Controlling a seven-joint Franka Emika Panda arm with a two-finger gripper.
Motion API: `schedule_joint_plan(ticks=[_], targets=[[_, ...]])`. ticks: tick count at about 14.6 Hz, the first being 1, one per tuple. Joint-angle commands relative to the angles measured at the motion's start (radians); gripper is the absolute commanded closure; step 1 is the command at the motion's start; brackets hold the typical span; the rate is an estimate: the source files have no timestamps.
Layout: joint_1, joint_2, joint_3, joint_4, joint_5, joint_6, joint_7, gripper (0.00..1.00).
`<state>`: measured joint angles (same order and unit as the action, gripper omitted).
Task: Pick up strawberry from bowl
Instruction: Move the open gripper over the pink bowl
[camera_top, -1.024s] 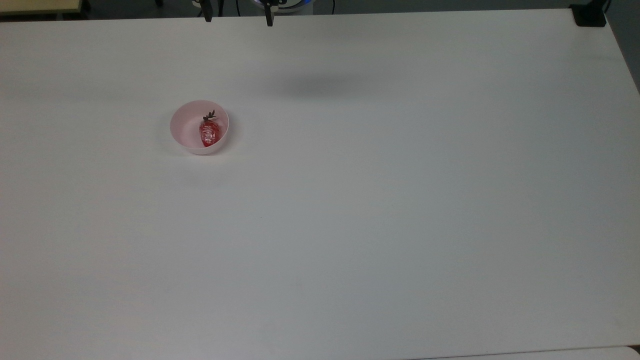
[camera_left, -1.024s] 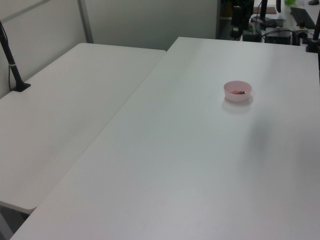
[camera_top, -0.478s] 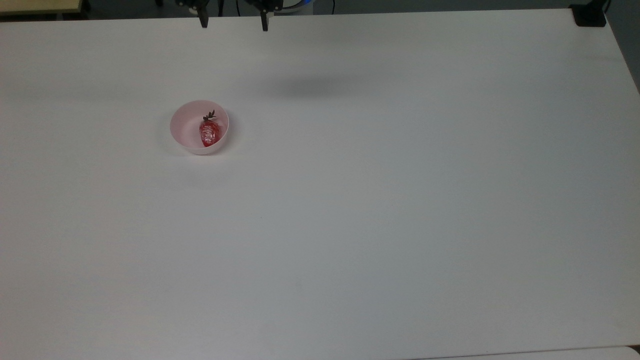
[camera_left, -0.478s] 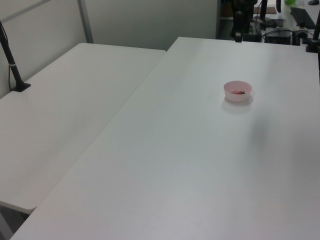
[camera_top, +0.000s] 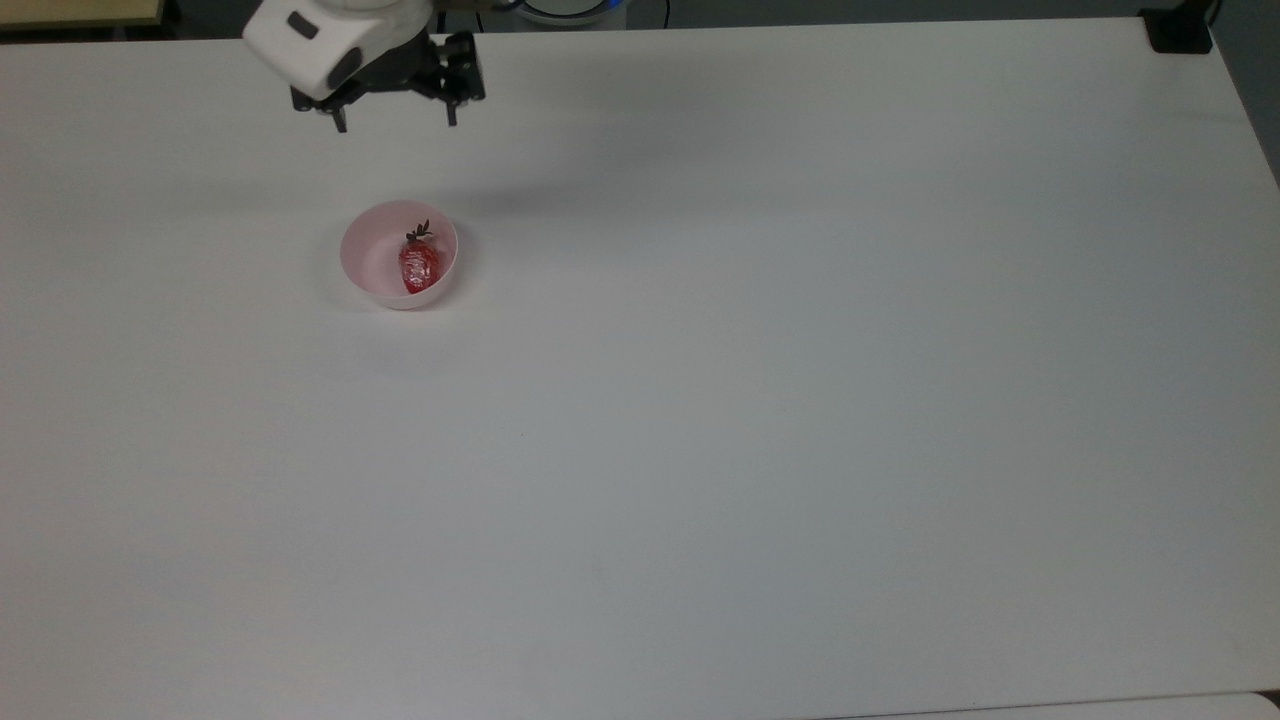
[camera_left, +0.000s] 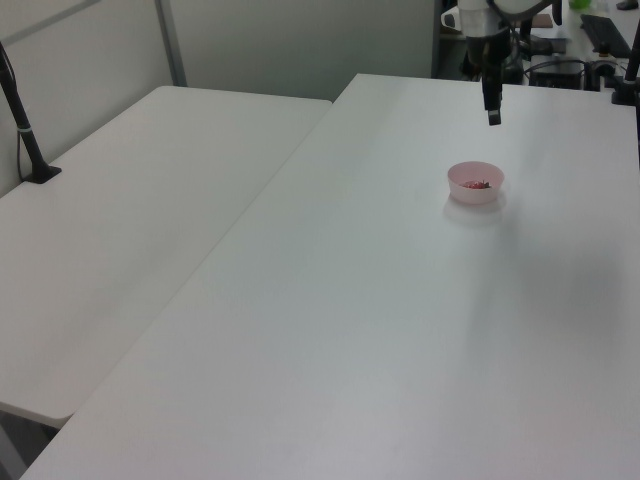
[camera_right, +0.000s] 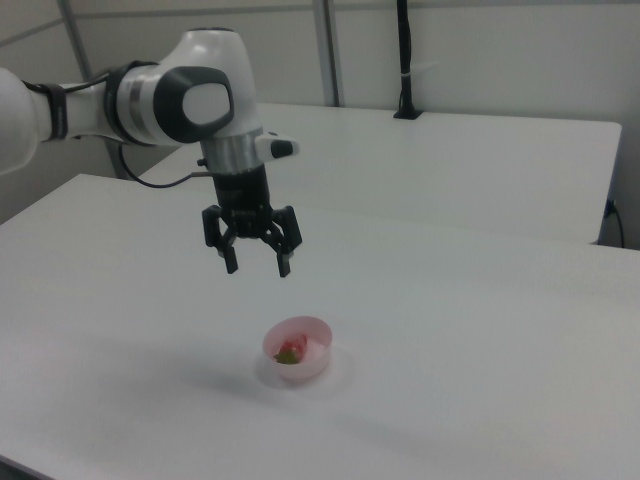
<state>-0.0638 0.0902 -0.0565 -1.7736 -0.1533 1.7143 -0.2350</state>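
Note:
A glossy red strawberry (camera_top: 419, 267) with a dark stem lies inside a small pale pink bowl (camera_top: 372, 252) on the white table, left of centre in the top view. The bowl (camera_right: 311, 333) and the strawberry (camera_right: 290, 350) also show in the right view, and the bowl (camera_left: 475, 183) in the left view. My gripper (camera_top: 396, 122) hangs open in the air, above the bowl and a little toward the top view's upper edge. In the right view the gripper (camera_right: 257, 268) is high over the bowl and slightly to the right view's left, with nothing between its fingers.
The white table (camera_top: 760, 400) is broad and bare around the bowl. A second white table (camera_left: 130, 240) adjoins it on the left view's left, with a black pole clamp (camera_left: 30, 150). A black clamp (camera_top: 1178, 30) sits at the top view's upper right corner.
The gripper has come in from the top view's upper edge, moving left and down toward the bowl. Bowl and strawberry have not moved.

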Motion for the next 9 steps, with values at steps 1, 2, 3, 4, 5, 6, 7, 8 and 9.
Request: schedule_joint_plan(ticks=[1, 2, 3, 4, 5, 6, 7, 8, 9], targets=[[-0.022, -0.023, -0.020, -0.104, 0.000, 0.120, 0.334, 0.00], [-0.031, -0.020, -0.032, -0.125, 0.003, 0.149, 0.418, 0.03], [-0.039, -0.014, -0.052, -0.136, 0.032, 0.171, 0.500, 0.07], [-0.042, -0.004, -0.078, -0.138, 0.085, 0.185, 0.540, 0.14], [-0.044, 0.011, -0.103, -0.138, 0.136, 0.197, 0.543, 0.19], [-0.045, 0.019, -0.118, -0.136, 0.179, 0.217, 0.543, 0.19], [-0.047, 0.026, -0.121, -0.138, 0.202, 0.238, 0.549, 0.19], [-0.048, 0.046, -0.121, -0.136, 0.208, 0.248, 0.559, 0.19], [-0.051, 0.060, -0.121, -0.136, 0.212, 0.255, 0.569, 0.18]])
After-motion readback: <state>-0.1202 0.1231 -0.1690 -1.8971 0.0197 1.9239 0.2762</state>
